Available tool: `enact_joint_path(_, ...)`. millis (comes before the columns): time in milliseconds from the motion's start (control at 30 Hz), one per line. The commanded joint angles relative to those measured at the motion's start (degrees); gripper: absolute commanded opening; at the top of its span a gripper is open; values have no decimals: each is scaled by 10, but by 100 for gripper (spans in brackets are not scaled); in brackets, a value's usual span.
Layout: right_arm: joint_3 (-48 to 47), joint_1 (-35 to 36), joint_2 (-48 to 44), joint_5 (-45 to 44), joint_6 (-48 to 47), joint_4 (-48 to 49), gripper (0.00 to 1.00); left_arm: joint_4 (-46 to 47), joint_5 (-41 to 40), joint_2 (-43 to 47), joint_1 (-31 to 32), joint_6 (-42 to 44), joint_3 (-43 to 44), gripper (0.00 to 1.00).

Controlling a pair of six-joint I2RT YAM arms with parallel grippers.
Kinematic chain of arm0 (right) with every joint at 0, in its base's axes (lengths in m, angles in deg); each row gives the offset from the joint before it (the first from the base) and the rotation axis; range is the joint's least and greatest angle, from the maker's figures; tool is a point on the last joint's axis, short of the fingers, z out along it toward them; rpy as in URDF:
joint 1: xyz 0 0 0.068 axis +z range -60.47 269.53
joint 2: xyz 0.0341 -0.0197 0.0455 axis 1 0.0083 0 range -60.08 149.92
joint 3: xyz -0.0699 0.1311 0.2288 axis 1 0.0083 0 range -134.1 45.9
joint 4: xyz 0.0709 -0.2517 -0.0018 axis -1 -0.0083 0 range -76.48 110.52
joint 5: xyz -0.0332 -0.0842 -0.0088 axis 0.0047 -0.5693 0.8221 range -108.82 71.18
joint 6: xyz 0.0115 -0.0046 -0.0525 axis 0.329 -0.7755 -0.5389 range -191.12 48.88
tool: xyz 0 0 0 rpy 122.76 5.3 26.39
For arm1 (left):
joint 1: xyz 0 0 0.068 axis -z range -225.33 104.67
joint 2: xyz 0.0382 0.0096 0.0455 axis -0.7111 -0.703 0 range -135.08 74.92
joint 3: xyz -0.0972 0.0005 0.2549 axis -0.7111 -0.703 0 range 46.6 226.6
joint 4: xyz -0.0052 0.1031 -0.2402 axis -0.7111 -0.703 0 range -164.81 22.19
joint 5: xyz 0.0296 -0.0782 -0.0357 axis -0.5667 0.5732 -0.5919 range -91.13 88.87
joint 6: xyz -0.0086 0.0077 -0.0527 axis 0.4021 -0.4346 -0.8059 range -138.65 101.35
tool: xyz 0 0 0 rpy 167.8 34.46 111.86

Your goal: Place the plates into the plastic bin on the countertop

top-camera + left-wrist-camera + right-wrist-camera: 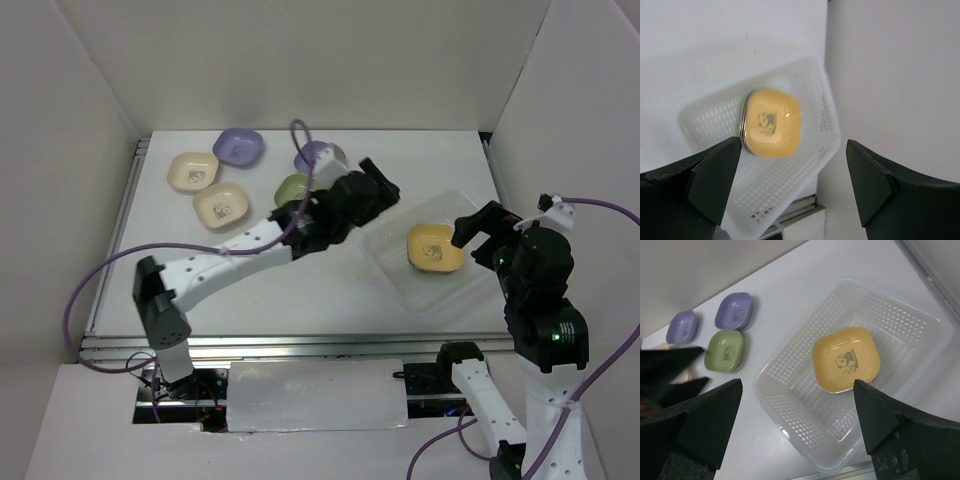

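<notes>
Jaws stand wide and empty on the left gripper (pixel 380 190) and right gripper (pixel 478 226), with a yellow plate (pixel 434 248) lying in the plastic bin (pixel 392 268), so I judge a fetch is due: the left must reach the nearby green plate (pixel 292 189) on the countertop (pixel 300 290).

plain white panels close the scene on three sides: a back wall (pixel 330 60), a left wall (pixel 50 200) and a right wall (pixel 590 110). between them lies a large flat white surface (pixel 300 300), edged by silver metal rails (pixel 260 345) along its near and left sides. a grey metallic sheet (pixel 315 395) sits just below the near rail. the light is soft and even, and shadows are faint.
</notes>
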Motion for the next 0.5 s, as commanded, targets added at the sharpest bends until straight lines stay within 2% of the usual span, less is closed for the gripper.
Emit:
enact_joint_path(0, 29, -4, -10, 67, -14, 45, 100, -139, -113, 84, -45, 32, 21, 99)
enact_joint_path(67, 51, -2, -12, 106, -19, 65, 100, -173, -70, 113, -123, 50, -16, 99)
enact_joint_path(100, 55, -2, -12, 115, -18, 70, 100, -167, -44, 121, -185, 80, -47, 99)
enact_joint_path(233, 69, 4, -6, 148, -15, 91, 100, -125, 91, 107, -316, 119, -105, 99)
enact_joint_path(333, 73, 10, 2, 156, -13, 99, 100, -86, 139, 55, -359, 141, -99, 99)
enact_joint_path(467, 72, 21, 9, 147, -14, 96, 100, -106, 164, -33, -376, 149, -11, 99)
